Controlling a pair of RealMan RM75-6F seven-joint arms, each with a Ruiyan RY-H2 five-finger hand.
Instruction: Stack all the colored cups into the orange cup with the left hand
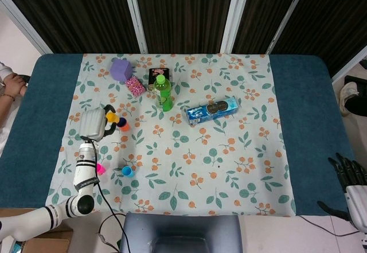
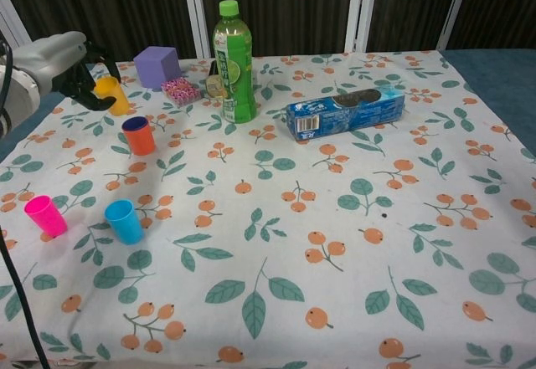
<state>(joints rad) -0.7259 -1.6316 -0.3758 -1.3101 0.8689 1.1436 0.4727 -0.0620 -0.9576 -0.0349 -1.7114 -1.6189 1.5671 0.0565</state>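
Left robot hand (image 2: 79, 72) at upper left of chest frame, fingers wrapped round yellow cup (image 2: 111, 95), cup tilted & off the table (image 1: 298, 121). Head view: same hand at left-centre, cup just left of orange cup (image 1: 123, 124), slightly overlapping it in frame; can't tell if touching. Chest view: orange cup (image 2: 138, 135) upright on floral cloth (image 2: 335, 243), below & right of held cup, apart from it.

Pink cup (image 2: 45, 216) & blue cup (image 2: 125, 222) upright, side by side at lower left, near each other, not touching.

Right robot hand (image 1: 348, 172) at lower right edge of head frame, off the cloth, fingers spread, holding nothing.

Other items at upper centre: green bottle (image 2: 234, 61) upright, purple cube (image 2: 157, 67) to its left, blue biscuit pack (image 2: 344, 112) lying to its right.
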